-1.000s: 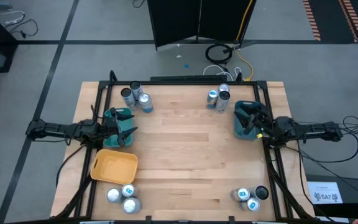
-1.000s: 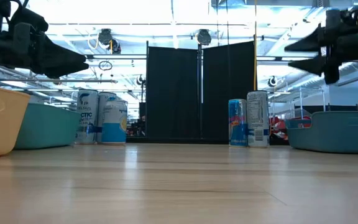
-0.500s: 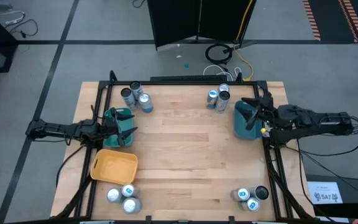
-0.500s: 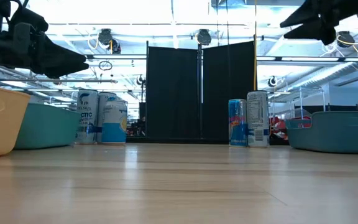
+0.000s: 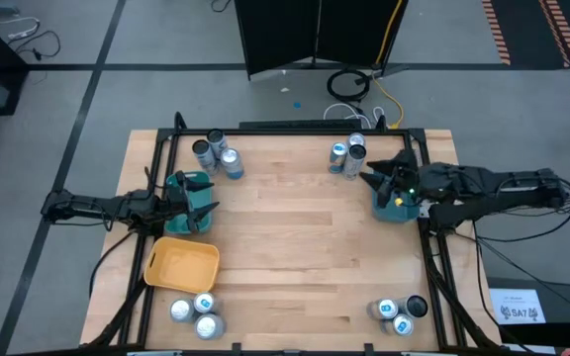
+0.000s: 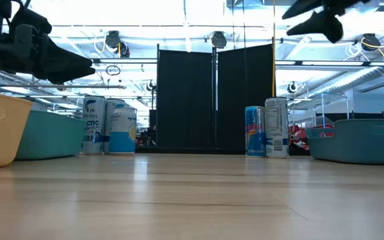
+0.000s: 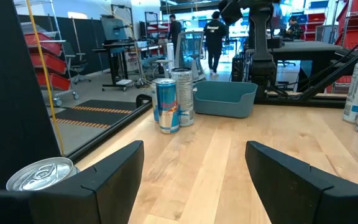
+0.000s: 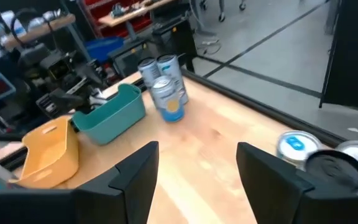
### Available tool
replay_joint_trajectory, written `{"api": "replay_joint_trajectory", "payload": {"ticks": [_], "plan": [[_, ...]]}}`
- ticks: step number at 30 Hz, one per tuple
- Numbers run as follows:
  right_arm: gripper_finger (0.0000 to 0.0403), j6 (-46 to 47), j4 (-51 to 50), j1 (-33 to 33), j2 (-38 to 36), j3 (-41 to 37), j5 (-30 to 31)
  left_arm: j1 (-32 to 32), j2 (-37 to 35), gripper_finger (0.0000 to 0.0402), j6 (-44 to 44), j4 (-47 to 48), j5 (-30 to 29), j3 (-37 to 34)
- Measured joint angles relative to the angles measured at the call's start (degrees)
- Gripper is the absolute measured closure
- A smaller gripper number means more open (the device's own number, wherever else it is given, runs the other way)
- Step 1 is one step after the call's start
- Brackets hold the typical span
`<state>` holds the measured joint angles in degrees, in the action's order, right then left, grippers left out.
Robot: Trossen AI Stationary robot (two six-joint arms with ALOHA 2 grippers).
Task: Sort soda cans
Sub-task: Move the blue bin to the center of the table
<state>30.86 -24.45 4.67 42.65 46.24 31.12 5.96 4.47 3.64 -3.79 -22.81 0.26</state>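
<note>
The soda cans stand upright on their bases in small groups at the table's corners: far left (image 5: 216,155), far right (image 5: 347,155), near left (image 5: 194,313) and near right (image 5: 399,314). My left gripper (image 5: 194,205) (image 7: 194,162) hangs open and level over the left teal tray (image 5: 181,186), with nothing between its fingers. My right gripper (image 5: 372,178) (image 8: 197,165) is open and empty, raised high above the right teal tray (image 5: 396,203), pointing slightly down toward the table's middle. In the low view my right gripper (image 6: 309,17) shows at the top.
A yellow tray (image 5: 181,264) lies near the left edge, in front of the left teal tray. A black frame (image 5: 166,148) runs along the table's sides. The bare wooden middle (image 5: 295,237) is free room. People stand far off in the room (image 7: 215,37).
My right gripper has risen well above the right teal tray, moved toward the table's left and tipped its fingers somewhat downward. My left gripper and the cans have kept still.
</note>
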Motion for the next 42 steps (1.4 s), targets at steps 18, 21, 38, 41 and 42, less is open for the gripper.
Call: {"api": "replay_joint_trajectory", "payload": {"ticks": [18, 21, 38, 41, 42], "plan": [[0.0198, 29.37, -45.11, -0.99, 28.01, 30.44, -3.36, 0.01, 0.00, 0.0111, 0.01, 0.00, 0.00, 0.01], [0.0198, 39.61, -53.56, -2.60, 29.36, 29.51, -8.61, 0.00, 0.00, 0.0111, 0.02, 0.00, 0.00, 0.01], [0.0199, 43.22, -30.42, -20.27, 24.91, -4.56, -26.19, 0.00, 0.00, 0.0111, 0.01, 0.00, 0.00, 0.00], [0.0205, 43.08, -25.66, -21.97, 25.47, -8.24, -28.36, 0.01, 0.01, 0.0111, 0.01, 0.00, 0.00, -0.01], [0.0210, 43.07, -24.54, -22.21, 25.67, -9.21, -28.82, 0.01, 0.00, 0.0111, 0.01, 0.00, 0.00, -0.01]]}}
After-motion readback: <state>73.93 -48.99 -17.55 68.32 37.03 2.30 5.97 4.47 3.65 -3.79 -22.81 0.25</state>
